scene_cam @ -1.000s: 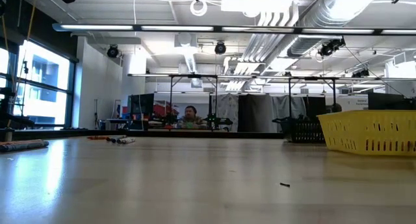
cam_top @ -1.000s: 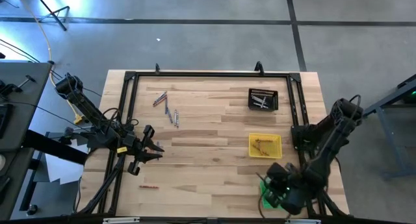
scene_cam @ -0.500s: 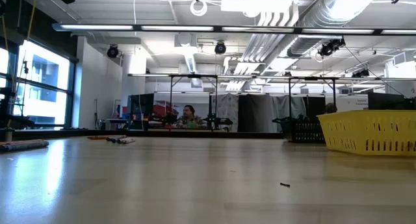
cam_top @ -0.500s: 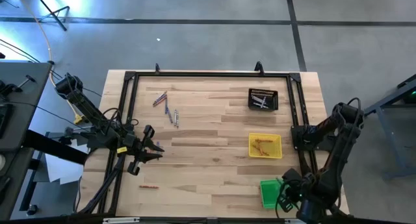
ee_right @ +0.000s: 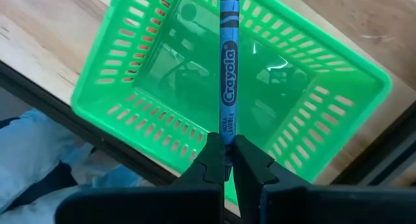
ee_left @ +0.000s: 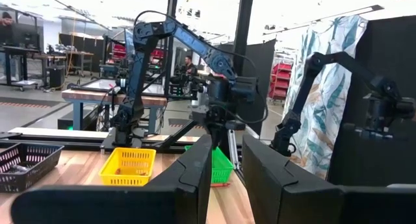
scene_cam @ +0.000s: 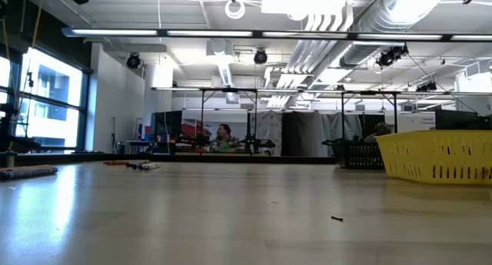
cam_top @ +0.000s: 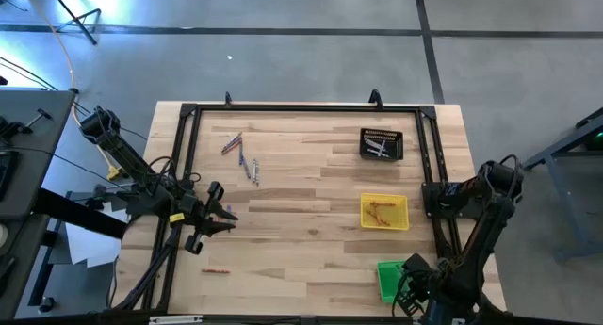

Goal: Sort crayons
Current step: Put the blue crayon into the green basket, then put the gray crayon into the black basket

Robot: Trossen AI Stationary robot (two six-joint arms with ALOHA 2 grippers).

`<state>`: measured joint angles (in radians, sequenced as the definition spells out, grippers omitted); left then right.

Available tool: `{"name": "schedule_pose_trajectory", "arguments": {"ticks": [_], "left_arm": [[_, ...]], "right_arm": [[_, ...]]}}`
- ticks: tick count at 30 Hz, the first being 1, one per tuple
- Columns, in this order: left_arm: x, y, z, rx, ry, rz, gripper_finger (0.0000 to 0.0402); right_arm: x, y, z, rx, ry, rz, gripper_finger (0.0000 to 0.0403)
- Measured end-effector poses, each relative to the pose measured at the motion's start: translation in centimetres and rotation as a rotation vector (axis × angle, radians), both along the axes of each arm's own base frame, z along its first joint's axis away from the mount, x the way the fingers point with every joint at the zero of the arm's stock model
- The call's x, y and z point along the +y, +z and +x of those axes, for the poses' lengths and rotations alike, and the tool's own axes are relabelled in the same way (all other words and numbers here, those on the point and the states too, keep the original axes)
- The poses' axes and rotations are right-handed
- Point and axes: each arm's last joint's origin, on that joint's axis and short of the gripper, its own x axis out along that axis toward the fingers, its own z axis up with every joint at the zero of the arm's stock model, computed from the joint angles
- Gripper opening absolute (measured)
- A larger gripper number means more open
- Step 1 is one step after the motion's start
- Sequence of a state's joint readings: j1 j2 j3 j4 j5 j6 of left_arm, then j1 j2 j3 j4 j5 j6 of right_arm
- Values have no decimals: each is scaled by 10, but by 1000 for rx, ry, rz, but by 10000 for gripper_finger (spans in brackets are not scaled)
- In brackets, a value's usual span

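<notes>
Over the table's near right corner we had the right gripper (ee_right: 227, 160) pinching a blue crayon (ee_right: 227, 68) by its lower end, fingers pressed tight on it, stick pointing straight out over the green tray (ee_right: 130, 62). We judged that hold deliberate: gripped at the tail, the crayon hung above the tray's open mouth, so a release would drop it inside. From the wrist view the tray looked empty, glossy floor reflecting the arm.

Largest first:
- Table (cam_top: 311, 203): pale wood planks, visible grain, boxed by a black metal frame along its edges.
- Left arm waited at the left edge, about midway; left gripper (ee_left: 225, 160) showed its fingers slightly apart with nothing between them.
- Trays, all small, rectangular, slotted plastic baskets, lined up down the right side so each colour gets its own bin: black tray (cam_top: 381, 144) near the far right corner held pale sticks; yellow tray (cam_top: 384, 211) mid right edge held orange-red ones; green at the near right corner.
- Loose crayons (cam_top: 241, 155): a scatter toward the far left corner, thin paper-wrapped cylinders, mixed reddish and grey-blue from above; unsorted, we assumed.
- One stray reddish crayon (cam_top: 216, 269) near the near left corner, close to the left arm's reach.

The held crayon's wrapper was matte paper with a printed brand label; it was round and rigid, so the narrow pinch seemed adequate. We couldn't tell from above exactly how high it sat over the tray.
</notes>
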<state>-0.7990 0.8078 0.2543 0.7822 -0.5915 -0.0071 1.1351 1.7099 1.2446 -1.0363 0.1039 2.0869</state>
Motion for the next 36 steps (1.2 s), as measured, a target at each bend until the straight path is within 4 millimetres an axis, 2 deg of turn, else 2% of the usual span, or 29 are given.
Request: {"name": "schedule_pose_trajectory", "arguments": {"ticks": [9,20,24,32,36], "left_arm": [[0,0,0,0,0,0,74],[0,0,0,1,0,1,74],[0,0,0,1,0,1,74],[0,0,0,1,0,1,74],[0,0,0,1,0,1,74]], "right_arm": [[6,-14,3,14,1,-31,0],[6,-15,3,15,-7,-33,4],[6,-15,3,15,-20,-31,24],[6,-15,3,14,-29,-27,94],[6,-15,7,9,-38,-16,112]]}}
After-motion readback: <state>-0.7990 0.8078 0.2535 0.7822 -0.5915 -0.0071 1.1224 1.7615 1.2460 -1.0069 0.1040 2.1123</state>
